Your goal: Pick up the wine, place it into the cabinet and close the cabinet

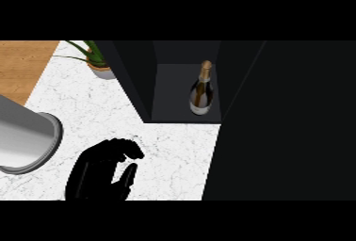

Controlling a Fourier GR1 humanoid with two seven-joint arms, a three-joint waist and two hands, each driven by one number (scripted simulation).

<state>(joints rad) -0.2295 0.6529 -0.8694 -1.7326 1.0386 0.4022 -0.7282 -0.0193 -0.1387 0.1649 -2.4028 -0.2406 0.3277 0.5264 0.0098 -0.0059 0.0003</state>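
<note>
A white marble counter (pixel 104 117) filled the left and centre of the frame, carrying a potted plant (pixel 97 61) at the upper left and a dark open cabinet (pixel 139 80) at the top centre, where a wine bottle (pixel 201 92) stood.

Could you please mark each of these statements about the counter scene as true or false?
1. The wine bottle stands upright inside the open cabinet. True.
2. A hand is curled round the bottle. False: the only hand that shows, the left hand, is over the white marble counter, apart from the bottle and holding nothing.
3. A potted plant stands on the counter left of the cabinet. True.
4. The cabinet is closed. False: its inside and the bottle are in plain sight.
5. The left hand's fingers are curled. True.
6. The right hand rests beside the plant. False: no right hand shows.
</note>
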